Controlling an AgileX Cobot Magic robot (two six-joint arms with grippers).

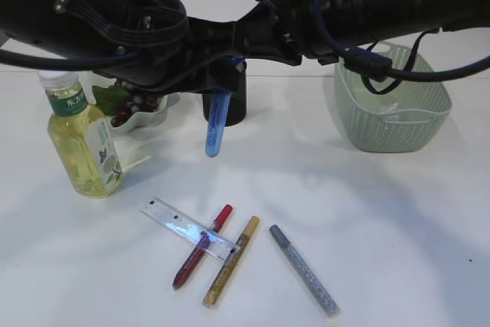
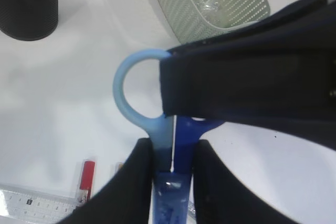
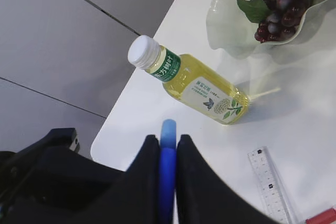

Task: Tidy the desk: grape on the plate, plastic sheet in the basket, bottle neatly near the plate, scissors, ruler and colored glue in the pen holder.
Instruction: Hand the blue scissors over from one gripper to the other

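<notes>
The blue scissors (image 1: 217, 124) hang tip down over the table in front of the black pen holder (image 1: 236, 106). My left gripper (image 2: 172, 167) is shut on the scissors (image 2: 137, 103) just below the handle rings. My right gripper (image 3: 168, 142) is shut on the dark blue handle ring (image 3: 168, 156). The grape (image 1: 132, 106) lies on the white plate (image 1: 147, 120), and the bottle (image 1: 80, 139) stands upright left of it. The clear ruler (image 1: 187, 231) lies across the red colored glue (image 1: 201, 246), beside a gold one (image 1: 230, 262) and a silver one (image 1: 304, 269). The plastic sheet (image 1: 392, 106) lies in the green basket (image 1: 390, 132).
Both arms cross above the back of the table and hide most of the pen holder's mouth. The table's left edge (image 3: 113, 124) runs close behind the bottle (image 3: 194, 85). Bare white table lies between the pens and the basket.
</notes>
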